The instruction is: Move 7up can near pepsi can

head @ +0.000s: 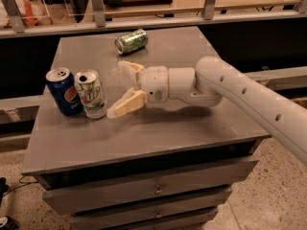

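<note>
7up can (pixel 91 94) upright on grey cabinet top (pixel 168 128), just beside pepsi can (pixel 63 91), near left edge. Cans appear to touch; placement likely complete. Gripper (pixel 120 86) low over top, just right of 7up can, fingers spread wide, holding nothing. Green can (pixel 131 40) on its side far back, uninvolved.

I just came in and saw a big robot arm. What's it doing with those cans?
The robot's white arm reaches over the gray table. Its hand is open, close beside the 7up can and holding nothing. The 7up can stands upright right next to the pepsi can, so the job looks about done. A green can lies on its side farther back.
</note>
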Available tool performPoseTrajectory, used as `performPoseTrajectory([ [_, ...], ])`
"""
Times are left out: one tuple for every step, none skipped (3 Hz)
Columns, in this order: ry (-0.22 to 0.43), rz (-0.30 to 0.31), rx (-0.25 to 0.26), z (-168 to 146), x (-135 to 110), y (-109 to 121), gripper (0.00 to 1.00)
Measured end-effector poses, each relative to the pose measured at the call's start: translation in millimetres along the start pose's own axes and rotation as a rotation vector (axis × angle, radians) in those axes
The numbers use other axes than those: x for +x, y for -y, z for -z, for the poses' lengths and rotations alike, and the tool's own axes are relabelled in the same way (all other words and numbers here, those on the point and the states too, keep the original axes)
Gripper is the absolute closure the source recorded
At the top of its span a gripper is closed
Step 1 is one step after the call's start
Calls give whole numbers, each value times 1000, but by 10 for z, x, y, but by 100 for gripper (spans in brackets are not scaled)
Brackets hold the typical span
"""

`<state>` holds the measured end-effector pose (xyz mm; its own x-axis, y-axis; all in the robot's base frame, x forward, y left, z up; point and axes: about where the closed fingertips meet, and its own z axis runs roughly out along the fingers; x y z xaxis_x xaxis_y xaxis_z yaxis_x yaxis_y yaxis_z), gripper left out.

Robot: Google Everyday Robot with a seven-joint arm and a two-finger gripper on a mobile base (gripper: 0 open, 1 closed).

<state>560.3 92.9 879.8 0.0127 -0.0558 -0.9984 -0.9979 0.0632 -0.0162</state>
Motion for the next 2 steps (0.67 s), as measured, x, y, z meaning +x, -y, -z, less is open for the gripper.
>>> performPoseTrajectory([
  [-34, 11, -17, 209, -11, 30, 0],
  [-88, 36, 11, 442, -47, 99, 0],
])
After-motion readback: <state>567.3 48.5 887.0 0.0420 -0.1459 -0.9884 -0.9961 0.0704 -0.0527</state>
